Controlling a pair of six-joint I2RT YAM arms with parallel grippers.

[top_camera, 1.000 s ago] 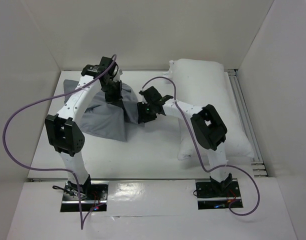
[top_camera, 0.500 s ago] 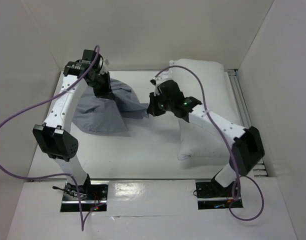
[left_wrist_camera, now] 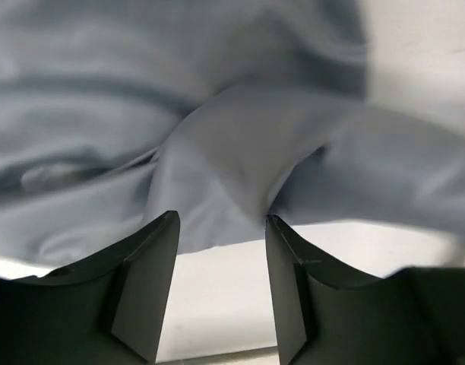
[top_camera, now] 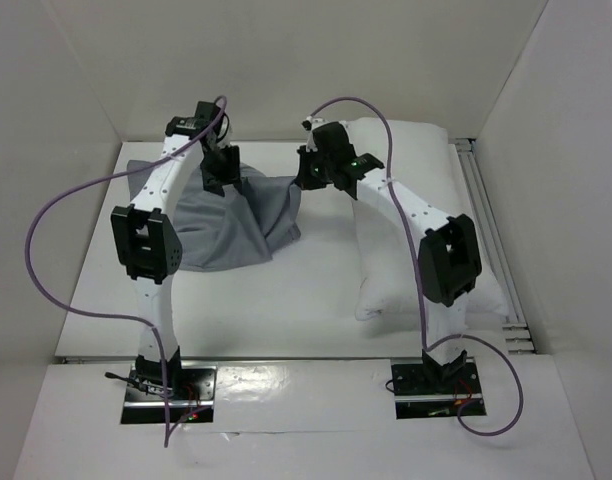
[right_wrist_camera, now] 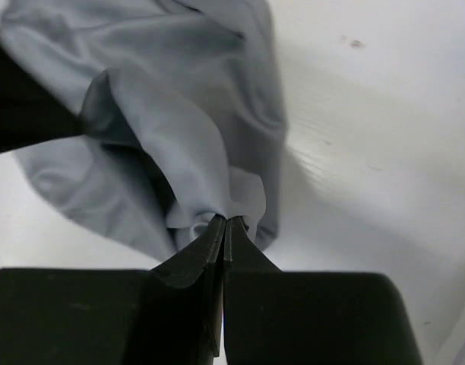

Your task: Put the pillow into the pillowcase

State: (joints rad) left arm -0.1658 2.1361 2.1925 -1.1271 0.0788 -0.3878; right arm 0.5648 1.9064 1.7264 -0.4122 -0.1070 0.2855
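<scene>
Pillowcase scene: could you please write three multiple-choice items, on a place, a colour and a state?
1. In the top view, the pillow lies where from the pillowcase? A left; B right; C inside it.
2. The pillowcase's colour? A red; B grey; C green.
3. The right gripper is: A wide open; B shut on the pillow; C shut on the pillowcase.
Answers: 1 B, the pillow lies bare on the right side; 2 B, the fabric is plainly grey; 3 C, it pinches a grey fold.
</scene>
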